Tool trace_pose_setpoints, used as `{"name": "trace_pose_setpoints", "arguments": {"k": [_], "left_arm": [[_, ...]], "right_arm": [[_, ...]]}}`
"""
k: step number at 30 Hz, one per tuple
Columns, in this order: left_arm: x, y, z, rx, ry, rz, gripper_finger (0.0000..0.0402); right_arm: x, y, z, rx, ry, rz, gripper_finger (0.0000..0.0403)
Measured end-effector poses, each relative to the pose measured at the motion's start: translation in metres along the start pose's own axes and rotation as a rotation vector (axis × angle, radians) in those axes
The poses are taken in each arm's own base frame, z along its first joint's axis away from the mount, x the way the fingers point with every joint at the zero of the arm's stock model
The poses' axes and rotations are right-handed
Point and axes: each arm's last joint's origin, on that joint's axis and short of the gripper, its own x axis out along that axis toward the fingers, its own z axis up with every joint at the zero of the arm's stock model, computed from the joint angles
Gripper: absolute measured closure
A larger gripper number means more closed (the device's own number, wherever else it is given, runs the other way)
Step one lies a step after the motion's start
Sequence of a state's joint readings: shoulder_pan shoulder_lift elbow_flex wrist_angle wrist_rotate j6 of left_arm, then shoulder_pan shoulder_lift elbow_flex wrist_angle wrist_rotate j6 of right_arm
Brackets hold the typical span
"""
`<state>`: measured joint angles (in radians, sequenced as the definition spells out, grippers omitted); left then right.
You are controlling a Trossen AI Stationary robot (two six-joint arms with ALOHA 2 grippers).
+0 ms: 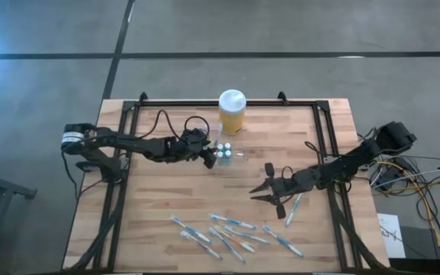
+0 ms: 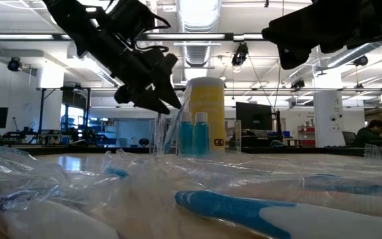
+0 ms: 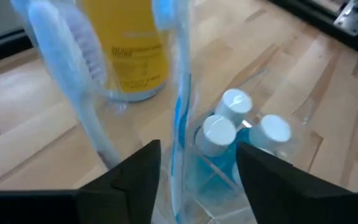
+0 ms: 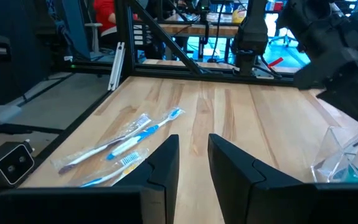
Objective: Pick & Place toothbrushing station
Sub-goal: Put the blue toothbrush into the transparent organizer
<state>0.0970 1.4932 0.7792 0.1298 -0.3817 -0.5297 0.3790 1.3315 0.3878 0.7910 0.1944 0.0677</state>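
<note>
Left wrist — tube caps (image 3: 219, 127) visible.

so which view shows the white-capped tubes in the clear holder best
The left wrist view: four white-capped tubes fill the frame inside the clear holder. The high view shows them only as tiny dots beside the yellow jar. The low view shows two blue tubes side-on. The right wrist view catches one at its edge.

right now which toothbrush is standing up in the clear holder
The wrapped blue toothbrush between the left gripper's open fingers; another stands beside it, and the rest lie flat on the table.
</note>
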Motion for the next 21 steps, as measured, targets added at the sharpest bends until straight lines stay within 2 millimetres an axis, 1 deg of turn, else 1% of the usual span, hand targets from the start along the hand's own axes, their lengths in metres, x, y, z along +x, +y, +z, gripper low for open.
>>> {"name": "trace_pose_setpoints", "arguments": {"k": [2,7,16,21], "left_arm": [[-0.004,-0.002,0.001,0.010,-0.006,-0.012,0.0181],[-0.015,-0.006,0.005,0.016,-0.019,-0.032,0.0180],[-0.034,-0.009,0.011,0.049,-0.038,-0.049,0.0179],[-0.051,-0.015,0.014,0.093,-0.053,-0.093,0.0179]], "right_arm": [[0.000,0.000,0.000,0.000,0.000,0.000,0.0317],[0.000,0.000,0.000,0.004,0.002,0.000,0.0318],[0.000,0.000,-0.004,0.001,0.036,-0.001,0.0331],[0.000,0.000,-0.003,-0.014,0.030,-0.001,0.0335]]}}
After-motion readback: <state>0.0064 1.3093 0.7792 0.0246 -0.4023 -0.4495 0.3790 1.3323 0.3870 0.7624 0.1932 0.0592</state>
